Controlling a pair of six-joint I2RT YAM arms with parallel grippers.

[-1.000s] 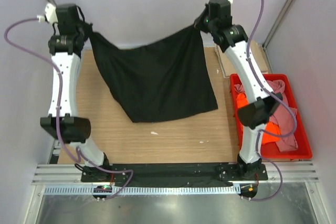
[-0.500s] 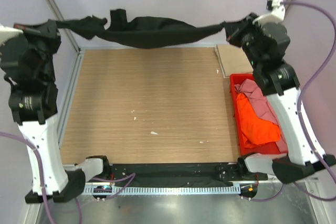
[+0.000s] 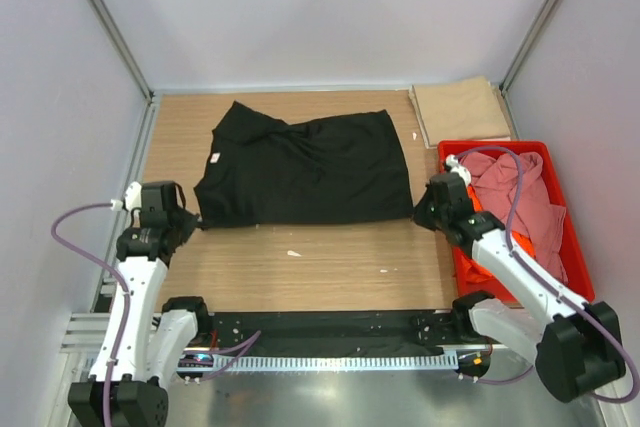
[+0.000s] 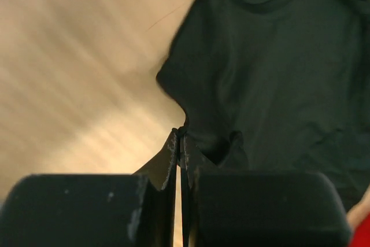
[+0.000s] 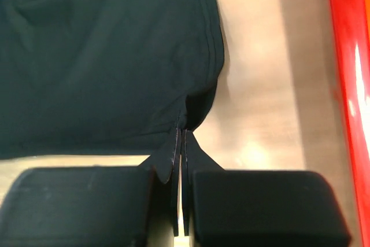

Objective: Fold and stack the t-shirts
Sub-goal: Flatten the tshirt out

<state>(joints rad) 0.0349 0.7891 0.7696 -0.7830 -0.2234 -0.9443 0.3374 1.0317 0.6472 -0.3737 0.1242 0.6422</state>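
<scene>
Black cloth t-shirt lies spread flat, not yet folded. Left gripper and right gripper each pinch a near corner. Tan cloth shirt sits folded; dusty pink shirt waits in red plastic crate.

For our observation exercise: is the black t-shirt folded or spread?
Spread: black t-shirt lies flat across the table, rumpled near its collar.

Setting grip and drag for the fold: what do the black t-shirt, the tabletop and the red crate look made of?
The black t-shirt: soft matte knit cloth, probably cotton; it wrinkles and shows stitched hems. The tabletop: wood-grain board, perhaps laminate, with slight sheen. The red crate: hard glossy plastic, judging by its bright highlights.
</scene>
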